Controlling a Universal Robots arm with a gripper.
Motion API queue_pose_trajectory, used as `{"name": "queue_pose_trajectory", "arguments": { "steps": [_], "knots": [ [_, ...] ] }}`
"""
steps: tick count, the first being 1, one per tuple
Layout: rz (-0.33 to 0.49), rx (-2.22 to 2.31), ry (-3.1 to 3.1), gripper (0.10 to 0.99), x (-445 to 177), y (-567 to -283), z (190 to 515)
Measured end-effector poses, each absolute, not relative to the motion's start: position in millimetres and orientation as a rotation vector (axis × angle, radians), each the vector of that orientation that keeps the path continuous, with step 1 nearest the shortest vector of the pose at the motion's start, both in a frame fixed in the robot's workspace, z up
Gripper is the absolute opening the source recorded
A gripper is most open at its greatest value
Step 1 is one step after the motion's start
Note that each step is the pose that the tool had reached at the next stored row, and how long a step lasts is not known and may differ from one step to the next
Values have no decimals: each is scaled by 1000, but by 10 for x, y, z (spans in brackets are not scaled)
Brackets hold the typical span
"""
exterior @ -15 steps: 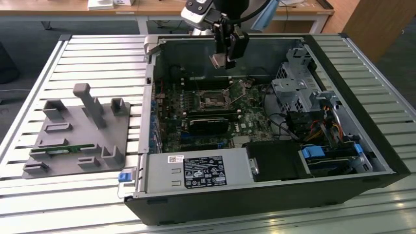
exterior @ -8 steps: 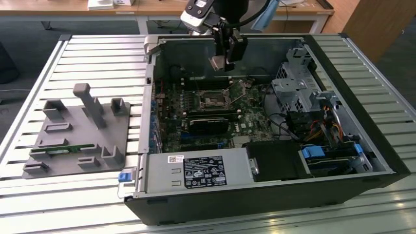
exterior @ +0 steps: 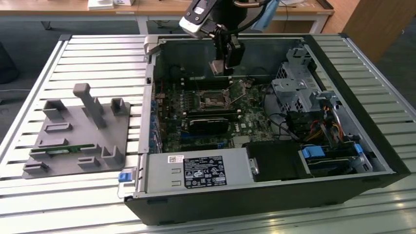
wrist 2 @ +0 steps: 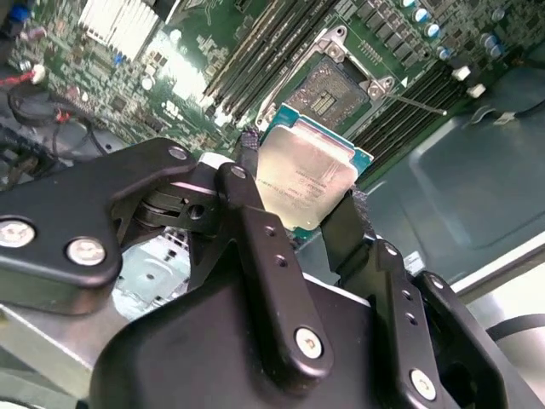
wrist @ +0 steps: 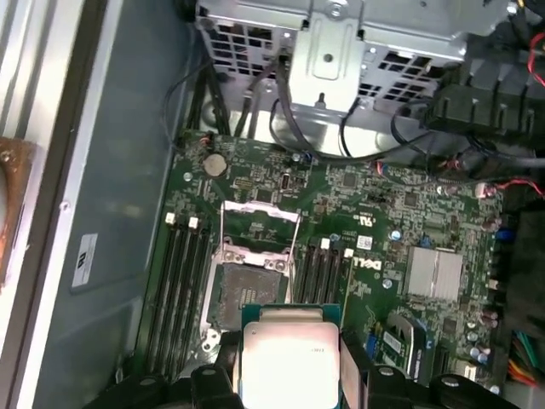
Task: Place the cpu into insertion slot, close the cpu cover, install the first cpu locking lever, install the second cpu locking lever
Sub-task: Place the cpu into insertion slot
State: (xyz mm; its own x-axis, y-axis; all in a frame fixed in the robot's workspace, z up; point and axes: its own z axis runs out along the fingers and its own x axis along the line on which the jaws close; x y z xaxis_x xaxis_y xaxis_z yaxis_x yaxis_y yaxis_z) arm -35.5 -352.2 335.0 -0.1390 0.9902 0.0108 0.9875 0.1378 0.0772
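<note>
A: Claw: wide or narrow?

B: Wide. The claw is clamped on the cpu, a finger on each of two opposite edges.

A: Where is the chip?

B: In the air inside the case. In the exterior view it hangs above the board, apart from the insertion slot.

A: So which step?

B: The first, I'd judge: placing. The cpu cover stands raised, leaving the socket bare.

A: What does seating it call for?

B: Probably squaring the chip's edges to the socket's rim, keeping it level, and a soft touch.

A: Count?

B: One claw, two fingers, one cpu, one slot, one cover. One thin lever rod shows beside the socket; whether there is a second, I cannot tell.
</note>
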Motion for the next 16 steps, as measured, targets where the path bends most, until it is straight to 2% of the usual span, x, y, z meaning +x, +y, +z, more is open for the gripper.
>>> {"name": "queue_pose_trajectory", "arguments": {
  "steps": [16],
  "knots": [
    [99, 2155, 2219, 545, -355, -3442, 3099]
  ]
}}
